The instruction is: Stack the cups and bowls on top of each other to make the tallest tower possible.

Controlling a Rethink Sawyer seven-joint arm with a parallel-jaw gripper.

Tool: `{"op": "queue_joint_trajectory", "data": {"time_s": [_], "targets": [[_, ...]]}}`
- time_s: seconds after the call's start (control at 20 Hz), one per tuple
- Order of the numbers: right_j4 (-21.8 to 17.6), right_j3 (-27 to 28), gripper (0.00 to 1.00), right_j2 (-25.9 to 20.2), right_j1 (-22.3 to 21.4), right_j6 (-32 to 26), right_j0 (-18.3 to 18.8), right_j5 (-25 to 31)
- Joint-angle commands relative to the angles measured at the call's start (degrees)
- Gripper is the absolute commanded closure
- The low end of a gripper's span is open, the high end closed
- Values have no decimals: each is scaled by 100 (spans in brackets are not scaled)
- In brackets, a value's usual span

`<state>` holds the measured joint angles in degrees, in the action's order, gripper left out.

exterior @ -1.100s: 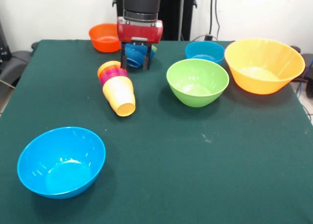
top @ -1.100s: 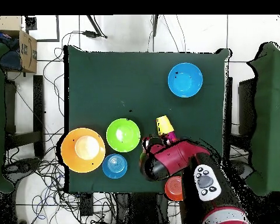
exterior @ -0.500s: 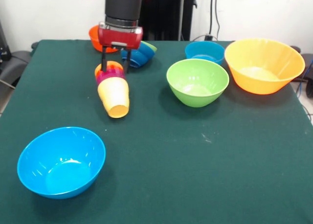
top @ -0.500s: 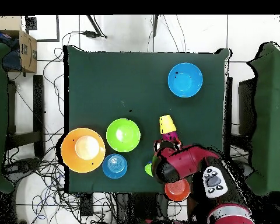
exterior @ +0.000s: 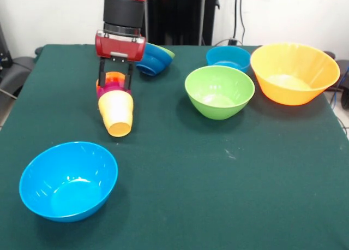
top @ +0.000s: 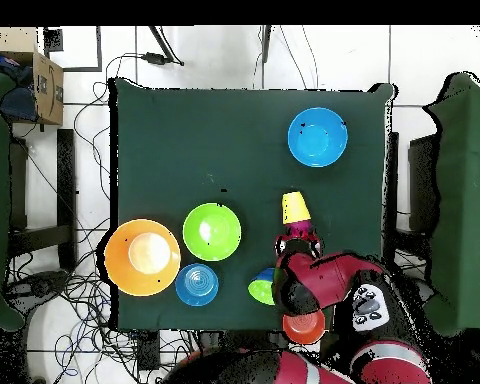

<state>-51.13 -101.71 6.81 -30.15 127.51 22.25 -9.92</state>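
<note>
Since a second ago the gripper (exterior: pixel 115 81) has shifted off the nested blue bowls (exterior: pixel 153 59) onto the tower (exterior: pixel 114 106), which has slid and swung with it — yellow cup end now pointing toward the big light blue bowl (exterior: pixel 68 179). Tower lies on its side on the green table (exterior: pixel 229 168). Fingers parted, straddling its purple and orange bands — firm grip or not, cannot tell. Green bowl (exterior: pixel 219 91), small blue bowl (exterior: pixel 227 57) and large orange-yellow bowl (exterior: pixel 294 72) sit close together.
</note>
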Motion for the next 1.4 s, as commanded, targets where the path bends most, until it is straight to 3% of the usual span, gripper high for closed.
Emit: {"op": "queue_joint_trajectory", "data": {"time_s": [0.05, 0.85, 1.0, 1.2, 1.3, 1.4], "targets": [[295, 995, 0, -352, 1312, 360, -18, -153], [359, 1025, 0, -353, 1402, 318, -17, -196], [271, 819, 0, -753, 1214, 255, 273, 355], [439, 369, 0, -1168, 603, -184, 526, 1400], [547, 232, 0, -1290, 413, -337, 612, 1711], [518, 309, 0, -1255, 521, -273, 606, 1601]]}}
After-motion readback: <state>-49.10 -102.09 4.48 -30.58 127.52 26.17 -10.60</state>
